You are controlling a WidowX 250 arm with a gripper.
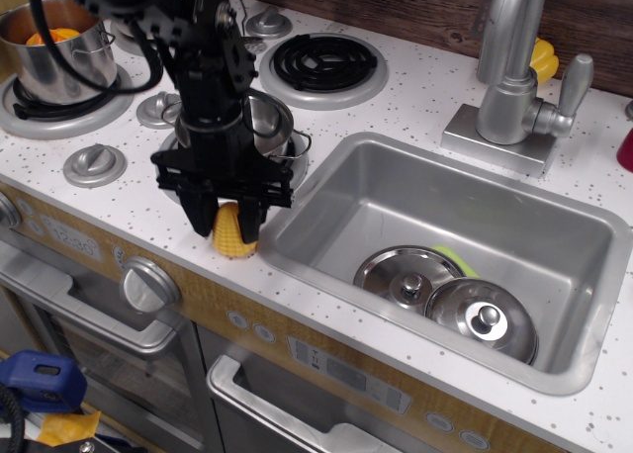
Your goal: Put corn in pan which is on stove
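Observation:
The yellow bumpy corn sits on the white speckled stove top near its front edge, just left of the sink. My gripper points straight down over it with a black finger on each side, closed in against the corn. The small shiny pan with wire loop handles sits on the front burner right behind the gripper, partly hidden by the arm.
A taller steel pot holding something orange stands on the left burner. A bare black coil burner is at the back. The sink to the right holds two steel lids. The faucet and a smooth yellow toy stand behind it.

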